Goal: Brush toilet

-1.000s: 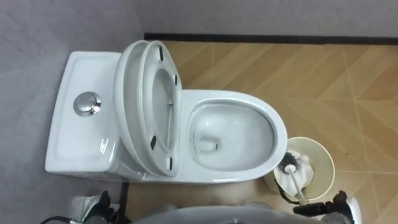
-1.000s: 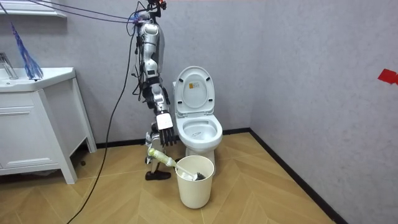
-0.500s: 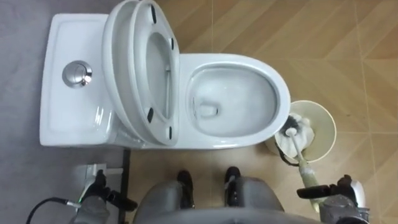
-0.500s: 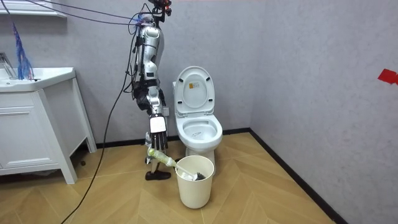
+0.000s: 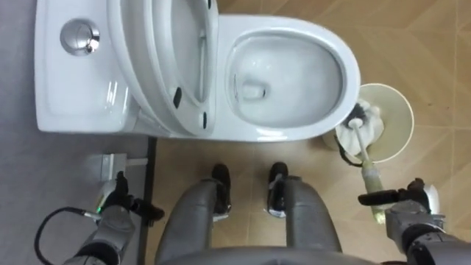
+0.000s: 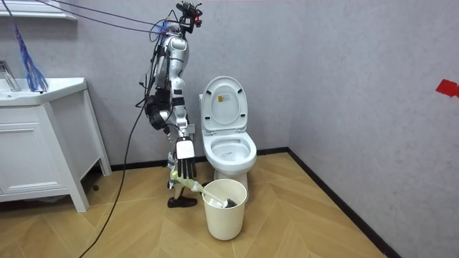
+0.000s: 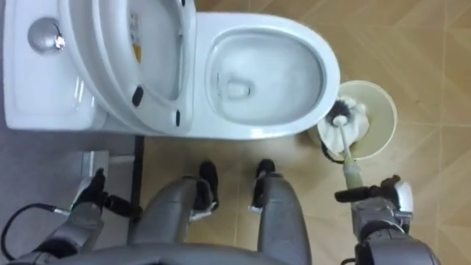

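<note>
Now the right hand (image 5: 412,204), fingers straight, hangs at the brush (image 5: 363,152) handle, lower right; bristles sit in the bin (image 5: 410,129); best to wrap the handle fully before lifting; left hand (image 5: 114,212), lower left, state unclear.

white toilet (image 5: 294,118), tan herringbone floor (image 5: 412,44).

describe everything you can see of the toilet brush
The toilet brush leans in the cream bin beside the toilet, dark bristle head down inside, white shaft rising over the rim to a pale green grip. The right hand is at the grip's end; whether it touches can't be told.
</note>
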Motion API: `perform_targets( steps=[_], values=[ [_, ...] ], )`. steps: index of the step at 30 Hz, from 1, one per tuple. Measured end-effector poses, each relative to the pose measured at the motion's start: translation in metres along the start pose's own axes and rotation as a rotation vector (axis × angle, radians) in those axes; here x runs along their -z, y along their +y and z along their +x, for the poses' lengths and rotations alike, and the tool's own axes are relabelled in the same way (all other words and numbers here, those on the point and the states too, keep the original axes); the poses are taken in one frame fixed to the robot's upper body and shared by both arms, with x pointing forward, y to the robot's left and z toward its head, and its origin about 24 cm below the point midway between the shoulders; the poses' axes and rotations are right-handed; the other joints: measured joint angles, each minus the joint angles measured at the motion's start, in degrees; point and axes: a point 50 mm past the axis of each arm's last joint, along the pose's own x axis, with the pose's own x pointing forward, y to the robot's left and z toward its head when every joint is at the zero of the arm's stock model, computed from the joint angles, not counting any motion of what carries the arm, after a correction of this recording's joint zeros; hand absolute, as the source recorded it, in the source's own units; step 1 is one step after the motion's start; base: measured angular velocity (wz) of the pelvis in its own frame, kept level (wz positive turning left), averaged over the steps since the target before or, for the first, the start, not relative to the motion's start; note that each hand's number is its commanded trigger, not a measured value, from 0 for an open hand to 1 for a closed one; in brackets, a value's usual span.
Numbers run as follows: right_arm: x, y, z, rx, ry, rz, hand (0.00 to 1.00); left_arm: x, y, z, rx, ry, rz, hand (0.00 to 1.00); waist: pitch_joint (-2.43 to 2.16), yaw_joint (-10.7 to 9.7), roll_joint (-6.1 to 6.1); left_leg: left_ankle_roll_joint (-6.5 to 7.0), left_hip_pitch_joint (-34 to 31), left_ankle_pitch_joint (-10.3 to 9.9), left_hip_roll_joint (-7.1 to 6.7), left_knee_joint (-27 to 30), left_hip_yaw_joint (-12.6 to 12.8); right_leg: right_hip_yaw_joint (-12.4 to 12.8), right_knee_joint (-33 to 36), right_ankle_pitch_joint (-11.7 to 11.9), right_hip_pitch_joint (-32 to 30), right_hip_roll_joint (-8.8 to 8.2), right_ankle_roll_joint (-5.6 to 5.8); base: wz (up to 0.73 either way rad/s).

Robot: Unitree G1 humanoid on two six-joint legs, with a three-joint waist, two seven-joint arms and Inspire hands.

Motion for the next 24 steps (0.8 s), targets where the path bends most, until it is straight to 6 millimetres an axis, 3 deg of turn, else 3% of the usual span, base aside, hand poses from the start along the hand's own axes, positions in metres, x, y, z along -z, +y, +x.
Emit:
perform_targets(
  steps=[7, 12, 24],
  values=[
    [-0.038, -0.003, 0.001, 0.003, -0.088, 0.015, 0.00, -0.025, 0.007, 0.003, -0.054, -0.078, -0.050, 0.00, 0.44, 0.46, -0.48, -0.50, -9.62, -0.90, 0.39, 7.46, -2.01, -1.54, 6.40, -1.31, -8.17, -0.44, -1.10, 0.12],
    [-0.043, -0.008, 0.003, 0.012, -0.094, 0.034, 0.00, -0.037, 0.015, 0.004, -0.080, -0.136, -0.068, 0.00, 0.43, 1.54, -0.43, -0.95, -15.04, -1.75, 0.68, 11.90, -2.92, -2.43, 10.18, -2.25, -12.86, -0.52, -1.80, 0.07],
    [-0.048, -0.015, 0.005, 0.002, -0.109, 0.034, 0.00, -0.038, 0.017, 0.004, -0.079, -0.138, -0.050, 0.00, 0.44, 2.96, 0.18, -1.63, -22.62, -3.00, 0.31, 18.17, -4.34, -3.62, 16.69, -4.06, -19.72, -1.54, -2.71, 0.06]
  ],
)
